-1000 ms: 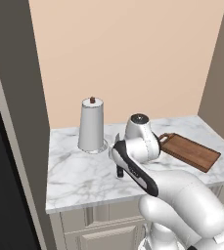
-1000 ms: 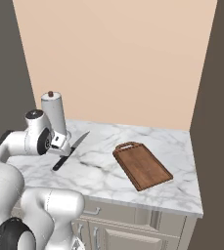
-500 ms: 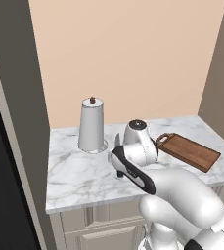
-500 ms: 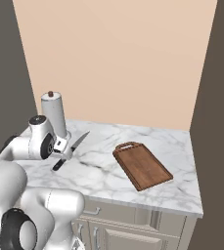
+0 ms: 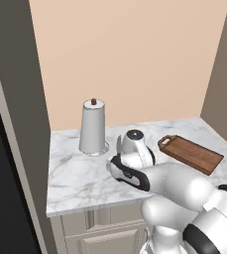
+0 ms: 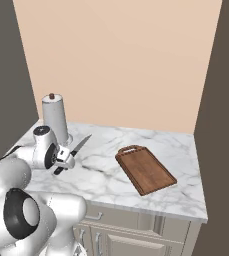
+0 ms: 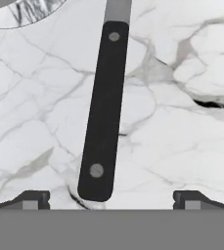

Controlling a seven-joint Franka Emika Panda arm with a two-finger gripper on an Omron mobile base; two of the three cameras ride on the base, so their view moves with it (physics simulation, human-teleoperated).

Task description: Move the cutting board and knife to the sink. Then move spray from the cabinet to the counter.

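Gripper (image 7: 111, 199) over the knife (image 7: 102, 117)
Fingers (image 7: 33, 198) spread wide, either side of the black handle, touching nothing.

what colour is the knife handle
Black, with two small grey rivets; the knife handle shows best in the hand view.

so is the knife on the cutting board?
No, the knife lies on the counter beside the paper-towel roll, well apart from the cutting board.
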